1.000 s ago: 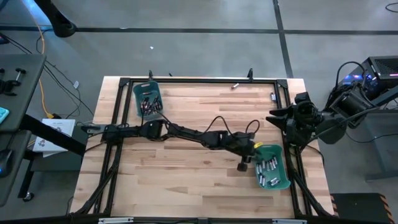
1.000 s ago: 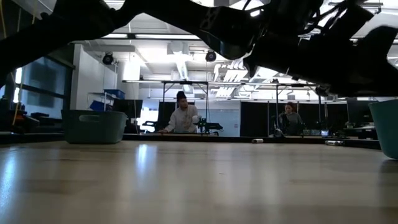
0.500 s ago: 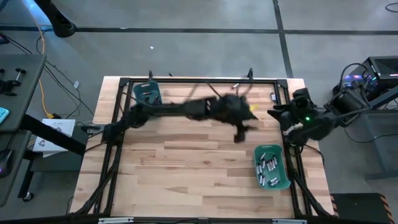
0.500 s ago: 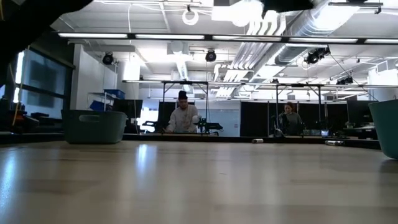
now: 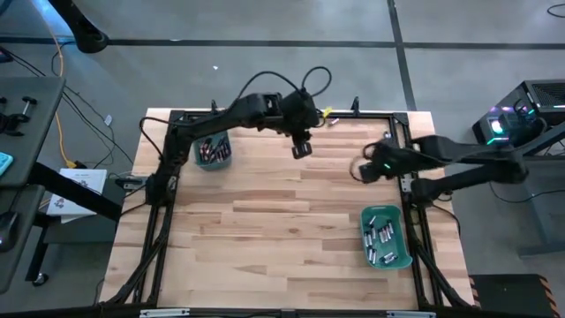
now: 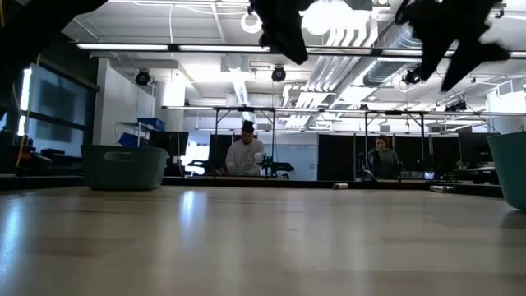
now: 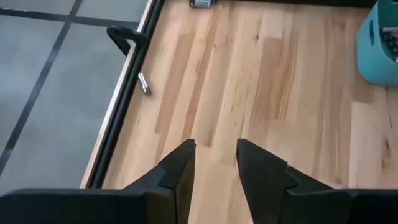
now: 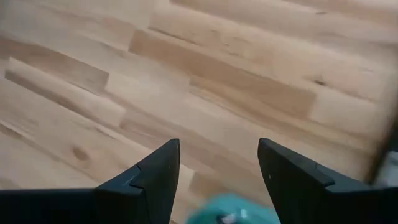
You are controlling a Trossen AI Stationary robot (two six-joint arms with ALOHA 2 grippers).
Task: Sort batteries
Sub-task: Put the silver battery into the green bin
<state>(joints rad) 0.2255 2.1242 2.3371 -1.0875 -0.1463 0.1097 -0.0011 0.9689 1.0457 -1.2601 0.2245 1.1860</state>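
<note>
My left gripper (image 5: 301, 148) hangs empty above the table (image 5: 265, 230), fingers (image 7: 180, 168) parted. Just ahead of it, a loose battery (image 5: 335, 120) lies by the far rail; I'd descend squarely, straddling it. The right gripper (image 5: 365, 168), beside mine, is partly open and empty. Sorted batteries fill both teal bins (image 5: 387, 237).

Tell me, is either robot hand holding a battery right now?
No. The left hand and the right hand are both open above bare table, with nothing between their fingers.
</note>
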